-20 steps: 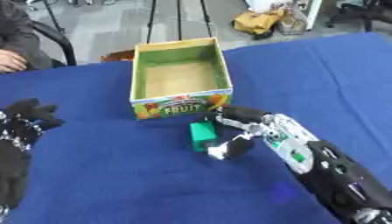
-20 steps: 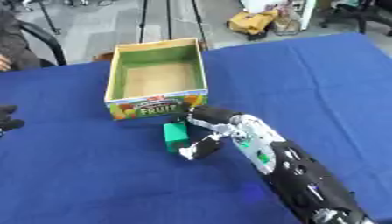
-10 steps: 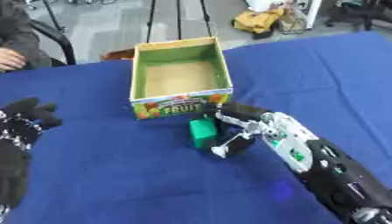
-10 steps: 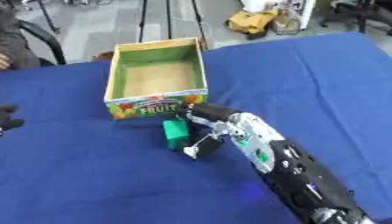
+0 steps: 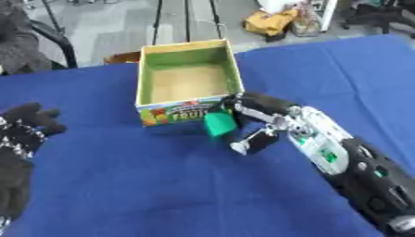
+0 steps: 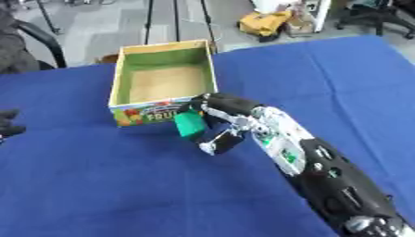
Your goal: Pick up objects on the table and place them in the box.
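A small green block (image 5: 219, 124) is held just off the blue table (image 5: 162, 194), right in front of the fruit box's printed front wall. My right hand (image 5: 256, 121) is shut on the green block, fingers curled over its top and thumb below at the right. The open cardboard box (image 5: 188, 74) has green inner walls and a bare brown floor with nothing visible inside. My left hand (image 5: 24, 129) rests at the left edge, black fingers relaxed and open, holding nothing.
The blue cloth covers the whole table; its far edge runs just behind the box. A person's dark sleeve (image 5: 18, 41) and a chair show at the far left. Tripod legs and a yellow bag (image 5: 272, 21) lie on the floor beyond.
My right hand has lifted the green block off the cloth and carried it up toward the box's front wall. The left hand has stayed where it was.
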Robot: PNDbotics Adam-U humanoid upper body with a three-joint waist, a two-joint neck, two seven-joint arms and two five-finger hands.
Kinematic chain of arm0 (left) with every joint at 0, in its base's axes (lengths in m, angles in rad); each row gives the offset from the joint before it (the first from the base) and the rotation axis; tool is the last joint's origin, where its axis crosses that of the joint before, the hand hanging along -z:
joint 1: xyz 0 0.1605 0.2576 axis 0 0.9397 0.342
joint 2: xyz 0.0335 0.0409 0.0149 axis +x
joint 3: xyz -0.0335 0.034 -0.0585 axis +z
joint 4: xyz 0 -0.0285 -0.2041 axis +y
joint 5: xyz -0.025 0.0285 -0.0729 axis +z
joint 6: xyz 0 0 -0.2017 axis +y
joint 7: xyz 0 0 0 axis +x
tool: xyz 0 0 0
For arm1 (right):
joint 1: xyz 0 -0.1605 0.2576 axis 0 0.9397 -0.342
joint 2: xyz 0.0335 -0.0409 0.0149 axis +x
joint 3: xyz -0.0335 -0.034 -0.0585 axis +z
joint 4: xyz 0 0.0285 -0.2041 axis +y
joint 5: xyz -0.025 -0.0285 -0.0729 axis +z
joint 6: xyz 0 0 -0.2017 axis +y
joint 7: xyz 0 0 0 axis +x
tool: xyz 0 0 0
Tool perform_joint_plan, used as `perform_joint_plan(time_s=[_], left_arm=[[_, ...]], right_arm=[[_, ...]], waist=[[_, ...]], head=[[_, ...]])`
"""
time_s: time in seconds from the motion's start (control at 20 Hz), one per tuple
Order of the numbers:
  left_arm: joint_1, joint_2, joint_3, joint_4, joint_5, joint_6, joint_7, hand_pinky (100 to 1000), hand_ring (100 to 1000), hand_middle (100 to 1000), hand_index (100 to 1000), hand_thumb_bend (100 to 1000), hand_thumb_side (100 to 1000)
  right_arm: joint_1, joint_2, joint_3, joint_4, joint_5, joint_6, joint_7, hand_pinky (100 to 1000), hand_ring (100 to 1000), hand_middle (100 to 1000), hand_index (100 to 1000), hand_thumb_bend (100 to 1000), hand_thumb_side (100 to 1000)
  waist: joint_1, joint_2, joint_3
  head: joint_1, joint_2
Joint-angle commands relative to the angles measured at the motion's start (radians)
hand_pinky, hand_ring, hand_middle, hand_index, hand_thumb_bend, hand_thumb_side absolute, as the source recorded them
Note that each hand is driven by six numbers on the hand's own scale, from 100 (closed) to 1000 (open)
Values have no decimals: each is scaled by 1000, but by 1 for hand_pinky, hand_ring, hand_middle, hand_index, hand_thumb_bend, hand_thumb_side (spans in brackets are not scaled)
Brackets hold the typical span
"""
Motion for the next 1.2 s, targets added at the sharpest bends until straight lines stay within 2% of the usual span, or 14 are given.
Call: perform_joint_plan(time_s=[0.05, 0.25, 0.6, 0.85, 0.9, 1.0, 1.1, 1.2], left_arm=[[-15, 20, 5, -19, 2, -1, 4, 745, 809, 563, 775, 723, 751], [-22, 22, -7, -18, 6, 2, -6, 745, 809, 563, 775, 723, 751], [-57, 22, -36, -22, 25, 7, -36, 744, 809, 563, 775, 725, 747], [-60, 22, -38, -23, 29, 9, -41, 744, 809, 563, 775, 725, 747], [-66, 23, -36, -25, 28, 8, -40, 744, 809, 563, 775, 726, 748], [-80, 20, -43, -28, 30, 9, -45, 745, 809, 563, 775, 727, 749], [-89, 13, -56, -29, 35, 12, -55, 745, 810, 563, 774, 726, 751], [-93, 9, -61, -29, 39, 14, -62, 745, 810, 563, 774, 726, 751]], right_arm=[[-34, -74, -30, -72, -32, 26, -9, 485, 426, 238, 606, 100, 100], [-58, -121, -65, -60, -47, 61, -35, 487, 429, 237, 607, 100, 100], [-103, -154, -139, 113, -9, 95, -108, 504, 439, 242, 612, 100, 100], [-109, -153, -145, 146, -1, 82, -126, 504, 439, 242, 612, 100, 100], [-112, -158, -156, 158, 6, 87, -127, 587, 492, 299, 662, 100, 100], [-122, -163, -196, 203, 33, 114, -127, 604, 503, 310, 669, 100, 100], [-133, -165, -218, 255, 60, 136, -142, 618, 516, 327, 677, 100, 100], [-147, -163, -225, 303, 76, 124, -170, 634, 539, 365, 705, 100, 100]], waist=[[-7, -15, 2], [-17, -13, 27], [-43, 7, 148], [-46, 9, 158], [-50, 20, 169], [-60, 35, 214], [-68, 41, 262], [-72, 45, 284]], head=[[3, -11], [-12, -19], [-66, -70], [-70, -74], [-68, -100], [-91, -130], [-126, -142], [-144, -146]])
